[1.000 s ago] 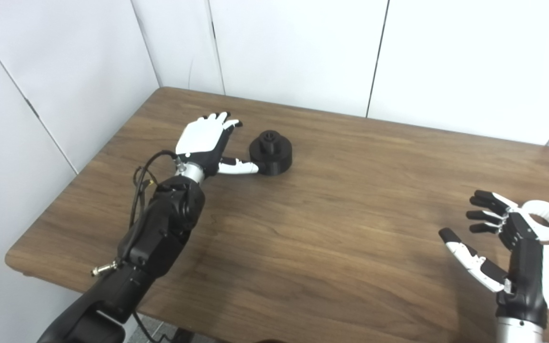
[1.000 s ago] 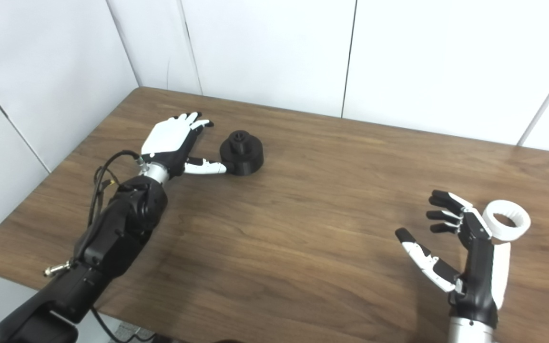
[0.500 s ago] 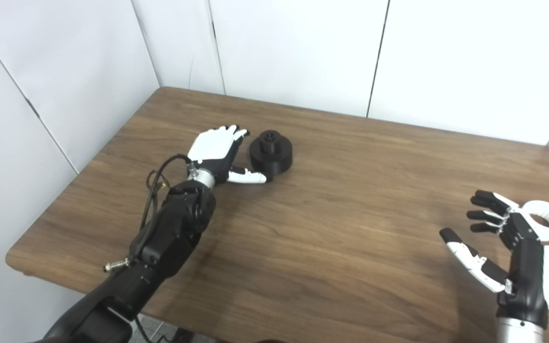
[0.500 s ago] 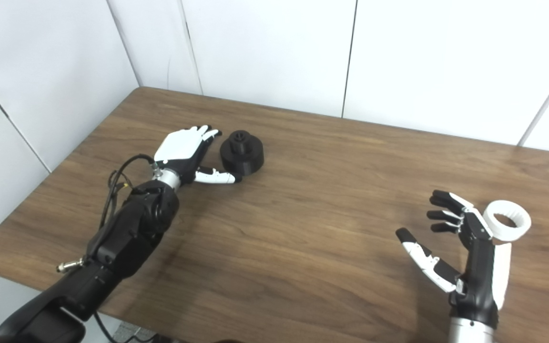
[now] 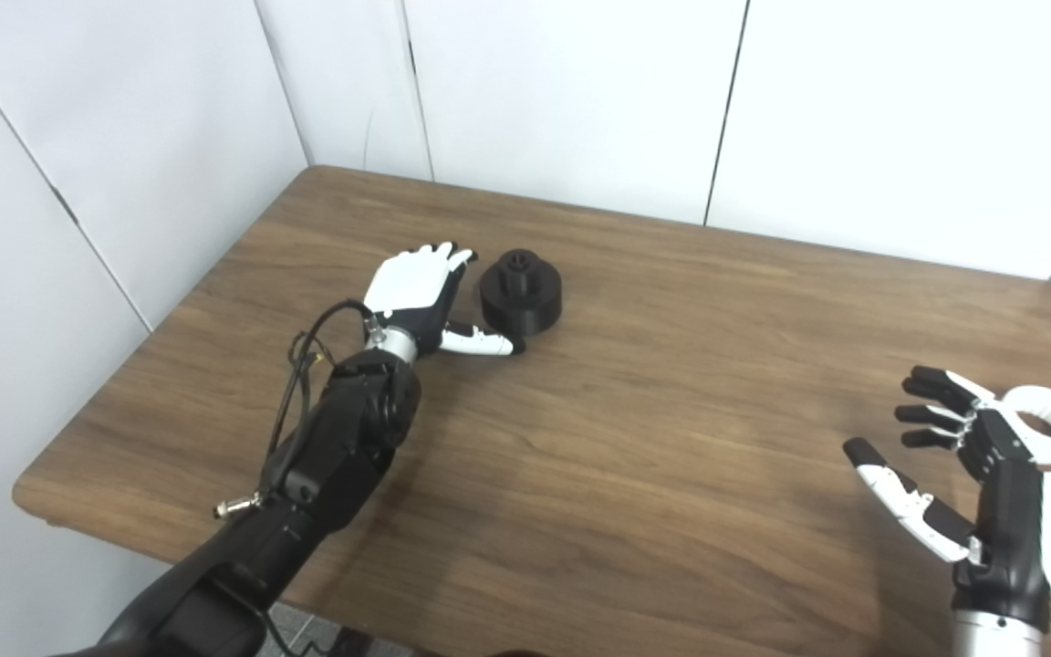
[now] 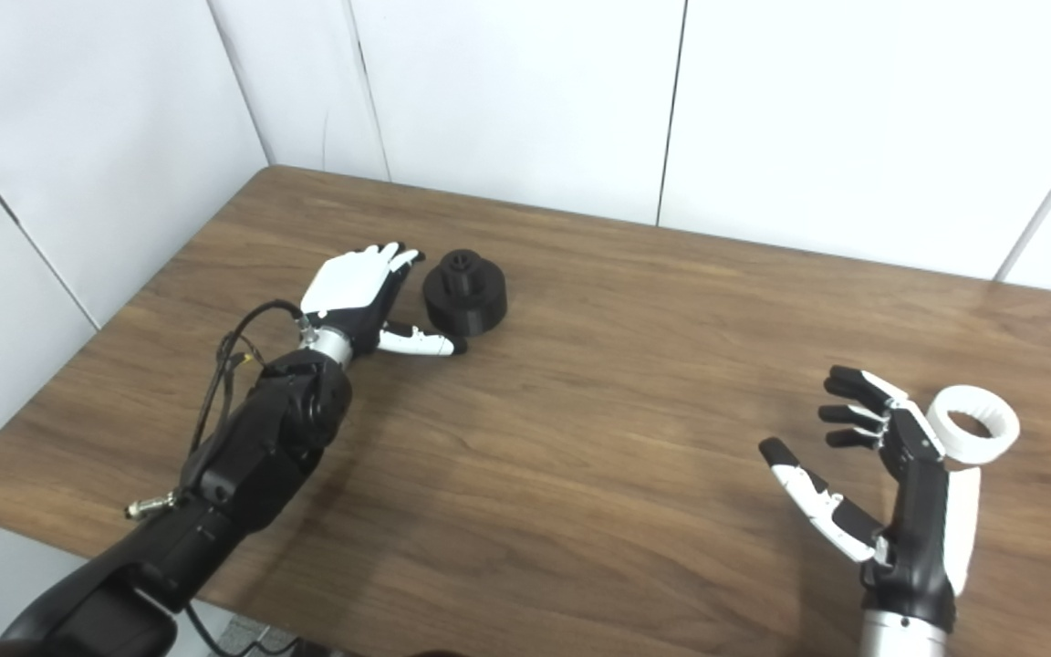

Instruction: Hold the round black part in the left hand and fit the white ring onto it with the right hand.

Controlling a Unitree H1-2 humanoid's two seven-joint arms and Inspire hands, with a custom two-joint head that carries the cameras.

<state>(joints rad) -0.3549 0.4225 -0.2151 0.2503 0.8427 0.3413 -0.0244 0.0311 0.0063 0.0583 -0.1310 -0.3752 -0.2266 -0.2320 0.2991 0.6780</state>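
The round black part [image 5: 521, 294] with a small hub on top stands on the wooden table [image 5: 653, 429] toward the back left. My left hand [image 5: 418, 294] is open just to its left, fingers stretched past it and the thumb reaching under its near side; contact is unclear. The white ring [image 5: 1047, 434] lies flat on the table at the far right. My right hand [image 5: 963, 465] is partly closed in front and left of the ring, palm facing left, partly covering the ring's near edge. It holds nothing.
White wall panels [image 5: 571, 100] close the table in at the back and on the left. The table's front edge [image 5: 170, 547] runs along the bottom left. A black cable [image 5: 302, 351] loops off my left forearm.
My left hand has come down and a little to the right, closing in beside the black part, with the thumb now under its near side. The right hand and ring have stayed put.
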